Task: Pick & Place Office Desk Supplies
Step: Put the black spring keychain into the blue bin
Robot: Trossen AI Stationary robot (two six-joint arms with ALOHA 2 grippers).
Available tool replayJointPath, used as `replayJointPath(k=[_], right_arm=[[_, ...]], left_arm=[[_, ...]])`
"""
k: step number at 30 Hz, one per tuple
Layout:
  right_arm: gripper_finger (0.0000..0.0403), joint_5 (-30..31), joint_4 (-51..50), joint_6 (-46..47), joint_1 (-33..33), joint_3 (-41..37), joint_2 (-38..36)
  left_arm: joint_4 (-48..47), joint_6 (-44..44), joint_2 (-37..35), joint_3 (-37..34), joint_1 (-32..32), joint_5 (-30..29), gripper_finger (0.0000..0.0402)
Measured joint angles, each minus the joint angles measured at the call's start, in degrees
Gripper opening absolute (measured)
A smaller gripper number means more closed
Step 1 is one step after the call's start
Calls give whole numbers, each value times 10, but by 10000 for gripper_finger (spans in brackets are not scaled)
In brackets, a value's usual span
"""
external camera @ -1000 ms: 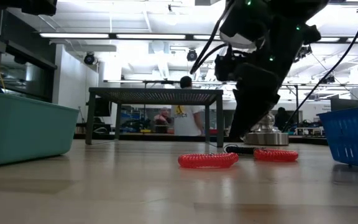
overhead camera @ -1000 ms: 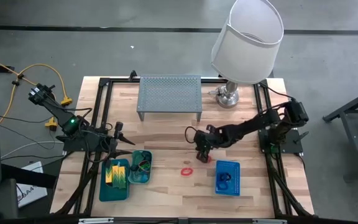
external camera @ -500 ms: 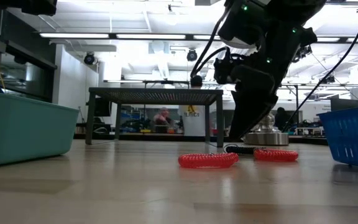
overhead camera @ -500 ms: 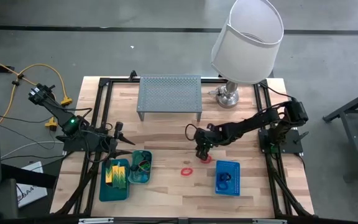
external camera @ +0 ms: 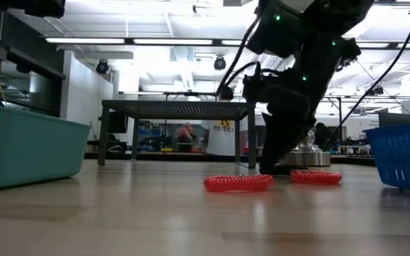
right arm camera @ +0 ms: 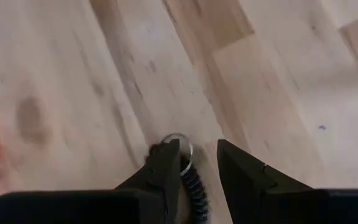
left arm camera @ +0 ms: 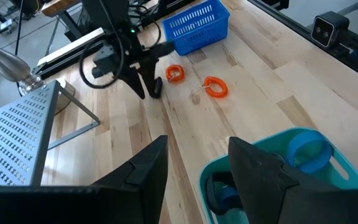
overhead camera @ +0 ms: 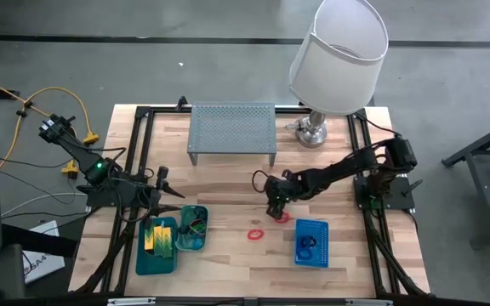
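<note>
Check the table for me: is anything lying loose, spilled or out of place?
Two red coiled band loops lie loose on the bare wood, outside the blue mesh basket. A black coiled loop with a metal ring lies between the right gripper's open fingers.

free: bare wood mid-table between riser shelf (overhead camera: 232, 132) and trays | blocked: lamp (overhead camera: 337, 59) overhangs back right; right gripper (overhead camera: 274, 210) low by red band loops (overhead camera: 255, 234); blue mesh basket (overhead camera: 311, 242) front right; teal trays (overhead camera: 157, 255) front left
</note>
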Motion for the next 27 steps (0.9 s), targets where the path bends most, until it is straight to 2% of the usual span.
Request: replayJointPath(k=[15,27], right_arm=[[94,-27,13,22,-1,0,17],[66,-30,10,16,-1,0,17]], left_arm=[[11,0,0,0,0,0,161],[11,0,0,0,0,0,161]])
